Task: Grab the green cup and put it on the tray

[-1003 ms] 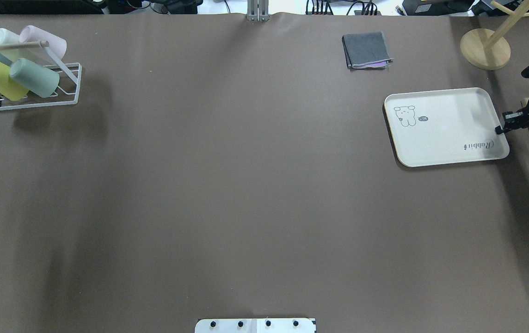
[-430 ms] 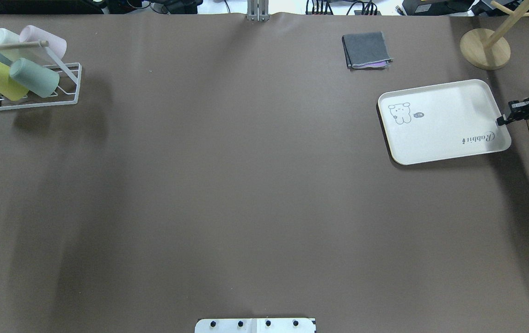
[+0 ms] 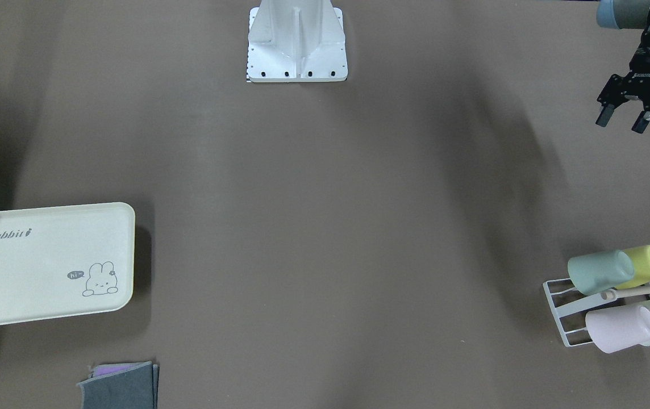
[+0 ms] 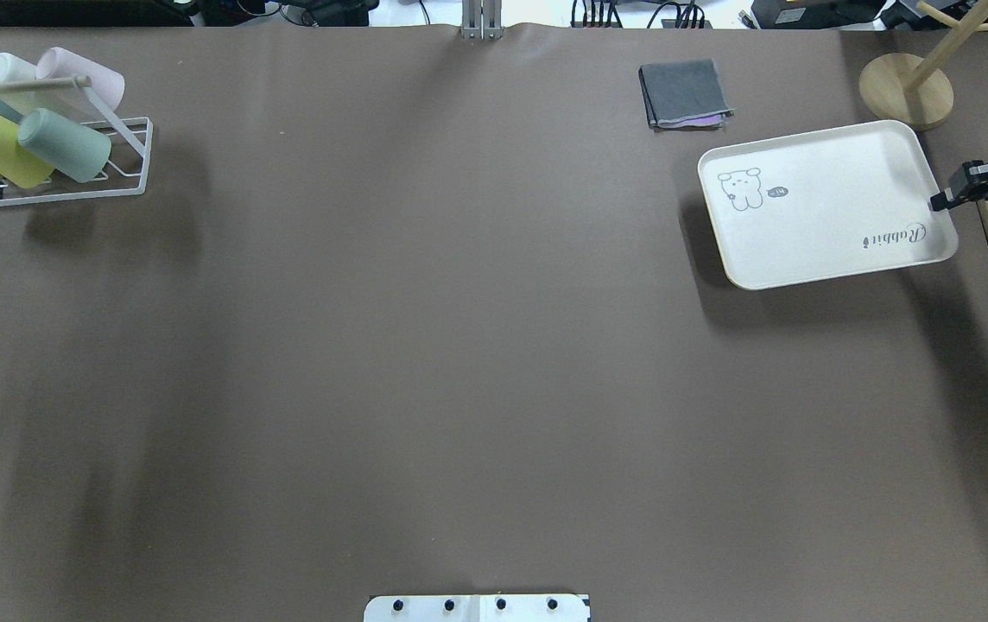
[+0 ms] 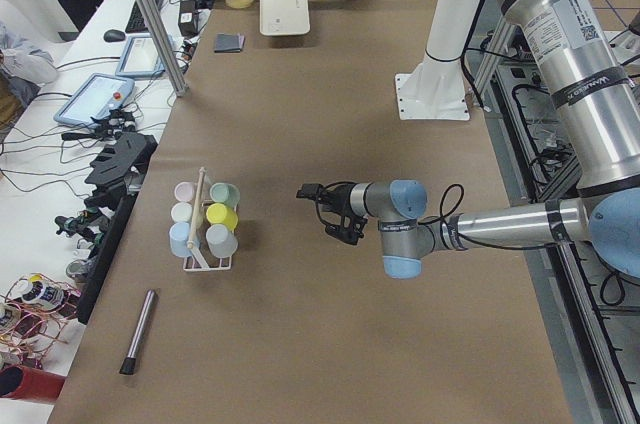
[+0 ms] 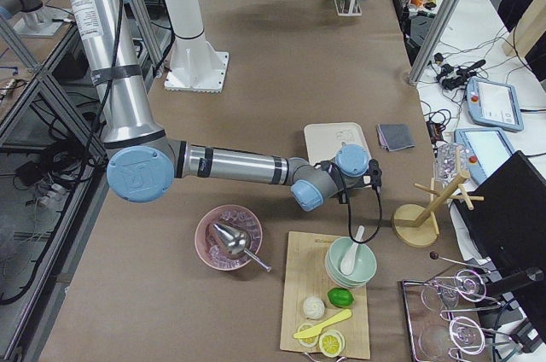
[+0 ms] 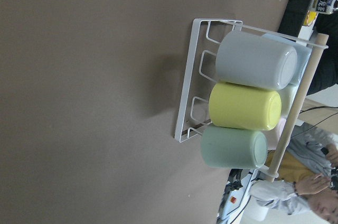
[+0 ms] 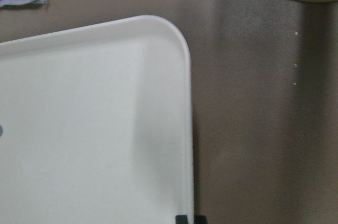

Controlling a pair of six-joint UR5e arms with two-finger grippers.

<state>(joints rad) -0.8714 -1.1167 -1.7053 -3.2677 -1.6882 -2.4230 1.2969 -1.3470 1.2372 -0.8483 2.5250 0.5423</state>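
Pinches the tray (image 4: 822, 207) rim, right of frame, with right fingers (image 4: 943, 201), lifted off the table (image 4: 459, 345). Holds left fingers (image 3: 602, 117) wide, apart from the green cup (image 4: 64, 144) lying racked at upper left. Risks tilting or slipping from a one-edge grip.

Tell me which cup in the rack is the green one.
The muted teal green cup, lying next to the yellow cup on its table-centre side; the whitish-mint cup in the row behind is paler.

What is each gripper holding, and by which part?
The right gripper pinches the tray by its short-edge rim near the Rabbit script. The left gripper is open and empty.
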